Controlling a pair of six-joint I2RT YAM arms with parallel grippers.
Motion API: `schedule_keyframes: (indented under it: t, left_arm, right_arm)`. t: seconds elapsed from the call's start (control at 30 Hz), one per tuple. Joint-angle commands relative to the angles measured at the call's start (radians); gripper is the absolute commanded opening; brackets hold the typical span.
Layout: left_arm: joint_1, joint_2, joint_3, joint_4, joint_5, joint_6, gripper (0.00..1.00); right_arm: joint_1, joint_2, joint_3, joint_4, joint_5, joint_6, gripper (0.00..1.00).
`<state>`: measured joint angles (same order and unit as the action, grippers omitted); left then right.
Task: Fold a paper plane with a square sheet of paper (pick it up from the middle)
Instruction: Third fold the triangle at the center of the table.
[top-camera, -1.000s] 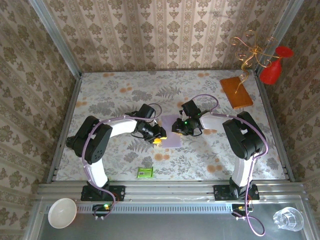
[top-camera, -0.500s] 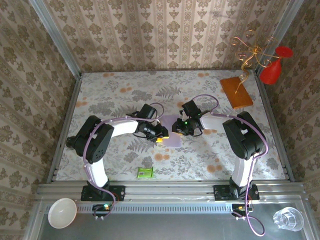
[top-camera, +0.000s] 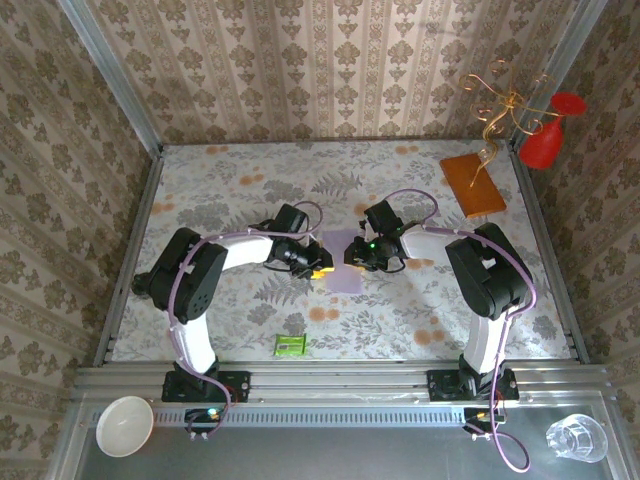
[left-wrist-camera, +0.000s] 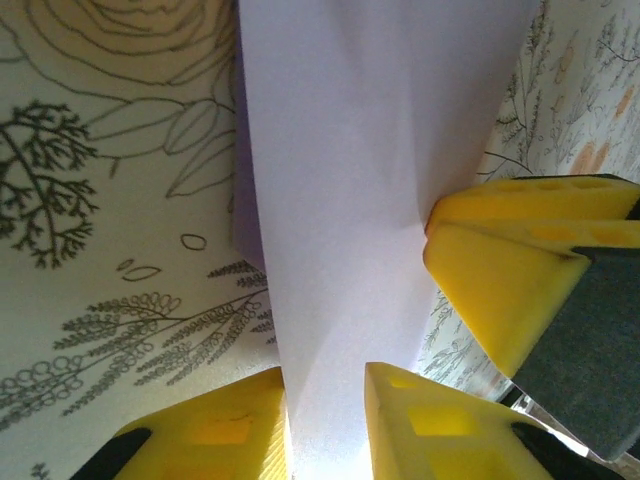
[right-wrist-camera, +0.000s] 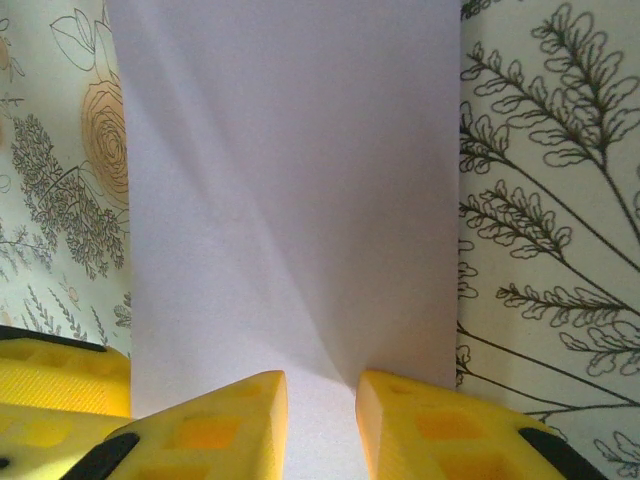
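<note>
At table centre, left hand (top-camera: 318, 266), right hand (top-camera: 352, 258) at lavender sheet (top-camera: 343, 262), fingers still apart.

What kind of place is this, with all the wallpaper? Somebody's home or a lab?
Most likely a staged test booth, not a home. Patterned wallpaper panels box in a floral-covered table, a metal rail carries two bolted robot arms, and props such as a red glass and an orange-brown board sit in the corner.

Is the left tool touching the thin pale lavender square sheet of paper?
Touching. In the left wrist view the left tool has its yellow fingers on either side of the sheet, pressed against its edge.
</note>
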<state>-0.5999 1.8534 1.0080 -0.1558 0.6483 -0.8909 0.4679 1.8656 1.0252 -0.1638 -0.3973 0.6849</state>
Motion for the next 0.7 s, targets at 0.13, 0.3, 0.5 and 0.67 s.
schedule_keyframes:
  t: [0.13,0.3,0.5,0.67]
  left_arm:
    - [0.02,0.039,0.052,-0.017,0.048,0.007,0.22]
    - [0.026,0.051,0.064,-0.02,0.062,0.009,0.16]
    - [0.031,0.05,0.071,-0.021,0.066,0.007,0.07]
    - [0.044,0.027,0.068,-0.027,0.056,-0.007,0.03]
  right_arm:
    - [-0.007,0.024,-0.038,-0.036,0.04,0.008,0.3]
    - [-0.011,-0.008,-0.063,0.031,0.009,0.018,0.35]
    - [-0.031,-0.1,-0.085,0.117,-0.021,0.019,0.46]
    - [-0.038,-0.238,-0.164,0.219,-0.001,-0.062,0.58]
